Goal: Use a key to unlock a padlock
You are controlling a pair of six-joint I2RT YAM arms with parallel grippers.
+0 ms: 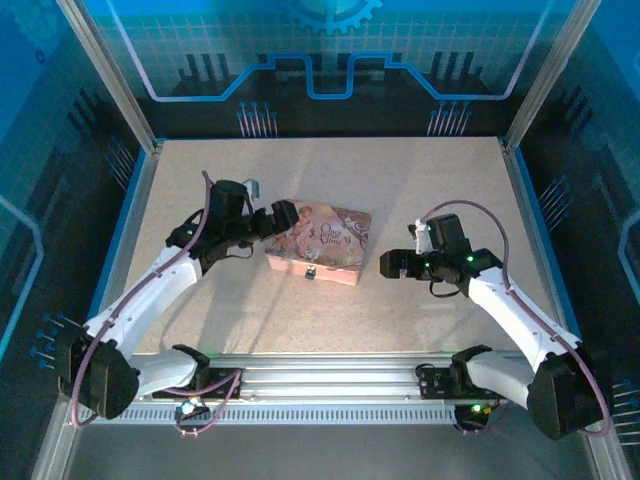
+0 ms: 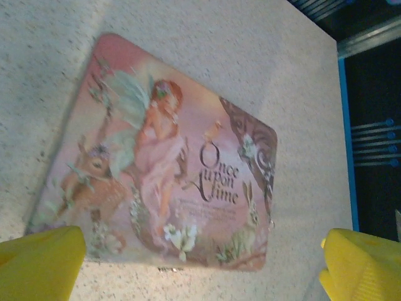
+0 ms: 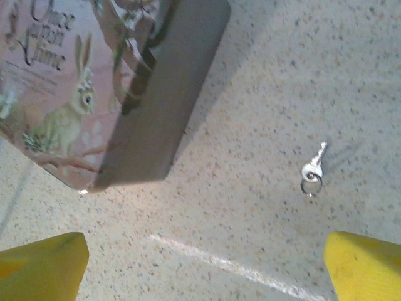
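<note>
The pink illustrated box [image 1: 318, 243] lies mid-table. On its front wall hangs the tiny padlock [image 1: 311, 272], a dark speck in the top view. In the left wrist view a small metal bit [image 2: 166, 269] peeks from under the box lid's [image 2: 169, 157] near edge. The key [image 3: 313, 168], small and silvery with a little ring, lies flat on the table right of the box [image 3: 125, 94]. My right gripper [image 3: 203, 269] hovers open above the table, and the key lies ahead of its right finger [image 3: 366, 263]. My left gripper [image 2: 200, 276] is open over the box's left end, holding nothing.
The speckled table [image 1: 430, 190] is bounded by blue rails and metal posts [image 1: 525, 180]. A pale scratch line [image 3: 232, 266] crosses the tabletop under the right gripper. Both arm bases sit on the slotted rail [image 1: 320, 375] at the near edge.
</note>
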